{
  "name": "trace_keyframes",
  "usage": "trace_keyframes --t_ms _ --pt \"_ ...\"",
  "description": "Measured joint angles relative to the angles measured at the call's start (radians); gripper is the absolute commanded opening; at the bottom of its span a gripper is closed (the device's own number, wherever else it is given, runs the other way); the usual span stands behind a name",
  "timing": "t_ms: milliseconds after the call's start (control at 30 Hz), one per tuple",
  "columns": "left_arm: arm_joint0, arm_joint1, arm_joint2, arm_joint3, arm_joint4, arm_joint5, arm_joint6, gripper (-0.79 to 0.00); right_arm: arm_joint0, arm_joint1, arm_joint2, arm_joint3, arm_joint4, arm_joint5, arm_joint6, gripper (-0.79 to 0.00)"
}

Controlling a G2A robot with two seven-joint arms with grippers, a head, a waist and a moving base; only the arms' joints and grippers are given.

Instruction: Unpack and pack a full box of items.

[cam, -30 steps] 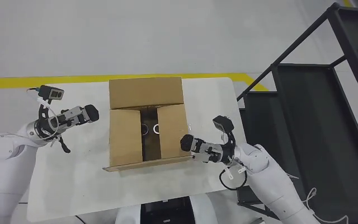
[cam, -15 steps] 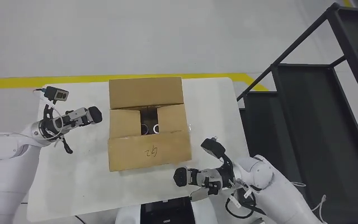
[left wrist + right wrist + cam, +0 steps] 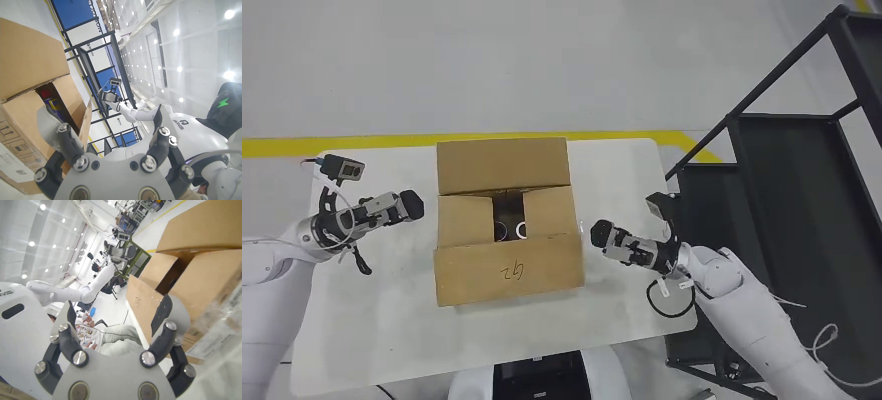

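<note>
Hovering open-handed on either side of the box

The cardboard box (image 3: pixel 464 222) sits in the middle of the white table (image 3: pixel 362 320), with me reaching toward it from both sides. Its far flap (image 3: pixel 504 165) is open, standing up at the back. Its near flap (image 3: pixel 510 270), the one with a pen scribble on it, is raised, though I cannot tell how steeply it leans. The two side flaps are turned inward and leave a dark gap between them, where the round tops of a couple of items (image 3: pixel 510 230) show.

My left gripper (image 3: pixel 410 204) hangs over the table near the box's left side, clearly apart from the cardboard. Its fingers are spread wide with nothing between them. Looking past them from the left wrist, I see into the box under a flap, and a spray can (image 3: pixel 52 103) with a red cap and a blue and yellow body stands inside.

My right gripper (image 3: pixel 599 234) is just beside the box's right wall, pointing at it. These fingers are also spread wide and hold nothing. From the right wrist, one finger (image 3: pixel 166 309) overlaps the cardboard — whether it touches, I cannot tell
</note>
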Motion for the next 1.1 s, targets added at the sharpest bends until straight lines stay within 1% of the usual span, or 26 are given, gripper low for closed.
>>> trace_keyframes --t_ms 167,300,400,533,633,700,833,967,1100 --pt "0.017 -0.001 -0.007 -0.015 -0.004 0.001 -0.001 0.000 0.074 -0.023 -0.069 0.081 -0.057 0.001 -0.053 0.000" --pt "0.023 -0.003 -0.012 -0.024 -0.005 0.002 -0.002 0.000 0.105 -0.038 -0.122 0.120 -0.083 -0.007 -0.078 0.000" --pt "0.027 -0.003 -0.018 -0.028 -0.004 0.006 -0.006 0.000 0.116 -0.046 -0.149 0.127 -0.079 -0.016 -0.087 0.000" --pt "0.030 -0.004 -0.024 -0.031 -0.002 0.009 -0.009 0.000 0.118 -0.050 -0.167 0.100 -0.050 -0.029 -0.078 0.000" --pt "0.031 -0.005 -0.027 -0.032 -0.002 0.009 -0.009 0.000 0.108 -0.046 -0.167 0.056 -0.011 -0.037 -0.050 0.000" --pt "0.033 -0.006 -0.029 -0.032 -0.002 0.008 -0.008 0.000 0.093 -0.040 -0.161 0.020 0.013 -0.039 -0.011 0.000" --pt "0.034 -0.008 -0.030 -0.028 0.000 0.010 -0.010 0.000 0.041 -0.020 -0.148 -0.060 0.072 -0.039 0.100 0.000" --pt "0.036 -0.009 -0.032 -0.028 0.002 0.010 -0.010 0.000 -0.027 0.009 -0.123 -0.156 0.121 0.002 0.208 0.000" --pt "0.038 -0.011 -0.035 -0.030 0.006 0.010 -0.010 0.000 -0.079 0.035 -0.104 -0.231 0.134 0.037 0.241 0.000"
